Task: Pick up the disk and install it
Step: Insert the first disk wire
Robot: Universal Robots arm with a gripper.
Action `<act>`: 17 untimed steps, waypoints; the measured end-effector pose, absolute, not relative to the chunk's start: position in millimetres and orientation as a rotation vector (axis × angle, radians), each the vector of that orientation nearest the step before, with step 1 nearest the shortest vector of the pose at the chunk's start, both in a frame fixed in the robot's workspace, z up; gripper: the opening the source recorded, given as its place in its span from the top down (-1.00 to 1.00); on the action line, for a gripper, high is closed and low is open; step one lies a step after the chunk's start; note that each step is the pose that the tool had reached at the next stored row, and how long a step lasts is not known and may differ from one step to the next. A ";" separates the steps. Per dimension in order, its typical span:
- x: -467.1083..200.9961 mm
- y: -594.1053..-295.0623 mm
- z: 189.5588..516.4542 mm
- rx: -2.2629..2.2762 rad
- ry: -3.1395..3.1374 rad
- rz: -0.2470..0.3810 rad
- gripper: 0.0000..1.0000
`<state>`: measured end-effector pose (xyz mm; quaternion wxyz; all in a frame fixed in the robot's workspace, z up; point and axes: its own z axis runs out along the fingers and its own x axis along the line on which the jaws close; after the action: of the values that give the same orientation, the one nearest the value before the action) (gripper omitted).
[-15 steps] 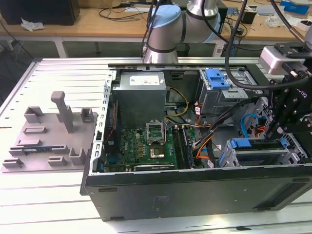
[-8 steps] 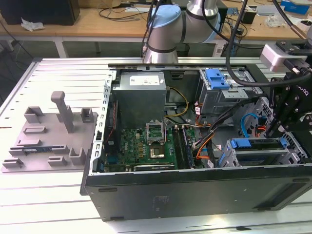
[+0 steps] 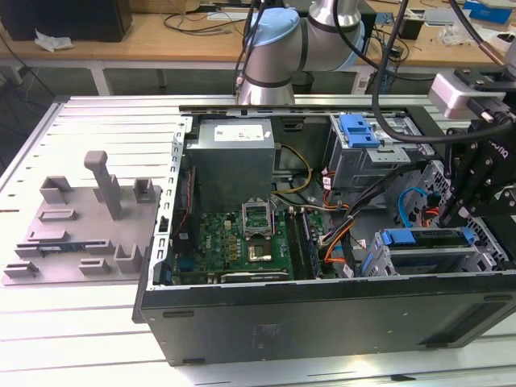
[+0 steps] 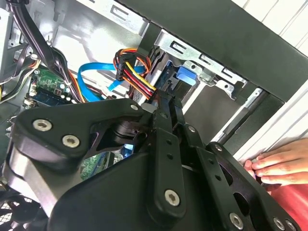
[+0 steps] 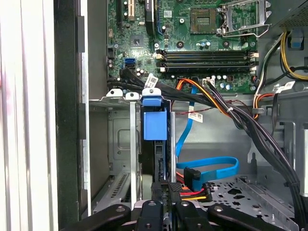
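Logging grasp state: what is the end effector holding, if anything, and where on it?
The end effector appears to pinch the disk by its thin edge, opposite its blue tab.

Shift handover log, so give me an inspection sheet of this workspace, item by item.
Surface: slotted metal table carrying an open computer case.
Job's things: disk stands on edge in the drive cage.
Clutter: grey fixture plate at the exterior view's left.
Grippers: gripper inside the case, at the disk's end.
Cables: blue data cable, coloured power wires beside the gripper.
Surroundings: a hand on the table edge; wooden bench behind.
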<state>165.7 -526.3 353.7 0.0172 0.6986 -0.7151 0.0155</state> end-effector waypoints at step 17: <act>165.7 -525.5 347.4 2.171 -2.222 0.048 0.67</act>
<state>165.7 -525.5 347.4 0.0172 0.6986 -0.7151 0.0156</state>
